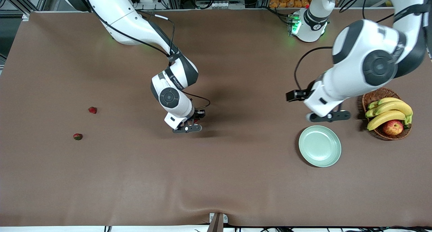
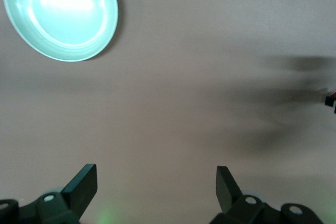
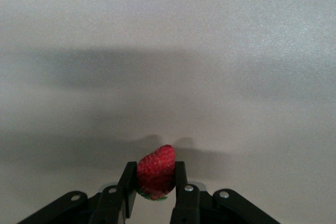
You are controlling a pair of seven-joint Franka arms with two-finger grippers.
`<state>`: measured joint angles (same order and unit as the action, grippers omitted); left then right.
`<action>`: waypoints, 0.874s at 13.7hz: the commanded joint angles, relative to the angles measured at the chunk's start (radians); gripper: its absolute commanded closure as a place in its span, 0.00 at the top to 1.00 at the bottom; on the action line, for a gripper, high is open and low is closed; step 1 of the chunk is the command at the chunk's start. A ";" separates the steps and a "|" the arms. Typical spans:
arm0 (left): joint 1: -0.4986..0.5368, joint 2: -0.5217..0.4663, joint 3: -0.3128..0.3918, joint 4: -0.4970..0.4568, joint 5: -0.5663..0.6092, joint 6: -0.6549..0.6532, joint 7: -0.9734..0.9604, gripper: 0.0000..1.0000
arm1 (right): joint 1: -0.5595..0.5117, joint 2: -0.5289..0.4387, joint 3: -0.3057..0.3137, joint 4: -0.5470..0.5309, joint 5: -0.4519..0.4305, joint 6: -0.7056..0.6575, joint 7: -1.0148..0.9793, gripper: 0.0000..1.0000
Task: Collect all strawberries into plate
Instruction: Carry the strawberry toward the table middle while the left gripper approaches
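One strawberry (image 3: 156, 171) sits clenched in the right tool (image 3: 153, 187); the left tool (image 2: 156, 190) waits released.

My front camera looks down from high across the brown table (image 1: 216, 178), facing both bases. Each wrist camera looks down close past its fingers; front and left wrist share the round mint-green plate (image 1: 319, 146) (image 2: 60, 14).

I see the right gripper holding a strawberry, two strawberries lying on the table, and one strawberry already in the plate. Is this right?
Not quite: the plate holds nothing, as the front view and left wrist view show. The right gripper does hold a strawberry, and two strawberries lie on the table.
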<state>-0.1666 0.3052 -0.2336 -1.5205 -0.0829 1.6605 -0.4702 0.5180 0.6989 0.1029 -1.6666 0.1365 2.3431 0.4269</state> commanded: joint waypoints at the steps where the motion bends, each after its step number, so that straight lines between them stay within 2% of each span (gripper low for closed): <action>1: -0.040 0.043 0.004 0.032 -0.017 0.041 -0.088 1.00 | 0.001 0.010 -0.005 0.025 0.014 -0.005 0.009 0.50; 2: -0.056 0.063 0.004 0.046 -0.017 0.048 -0.125 1.00 | -0.004 0.007 -0.005 0.025 0.015 -0.005 0.010 0.77; 3: -0.066 0.086 0.004 0.071 -0.017 0.048 -0.154 1.00 | -0.007 0.002 -0.006 0.025 0.015 -0.007 0.009 0.95; 4: -0.079 0.109 0.004 0.091 -0.017 0.050 -0.181 1.00 | -0.013 -0.004 -0.005 0.027 0.014 -0.010 0.004 1.00; 8: -0.131 0.164 0.004 0.097 -0.017 0.137 -0.266 1.00 | -0.081 -0.097 -0.002 0.030 0.014 -0.075 -0.004 1.00; 10: -0.168 0.209 0.005 0.098 -0.014 0.211 -0.309 1.00 | -0.119 -0.153 -0.002 0.083 0.014 -0.187 -0.002 1.00; 12: -0.203 0.250 0.005 0.105 -0.014 0.296 -0.369 1.00 | -0.168 -0.180 -0.002 0.181 0.012 -0.368 -0.005 1.00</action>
<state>-0.3343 0.5029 -0.2347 -1.4591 -0.0831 1.9049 -0.7853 0.3975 0.5605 0.0873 -1.5508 0.1390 2.1105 0.4262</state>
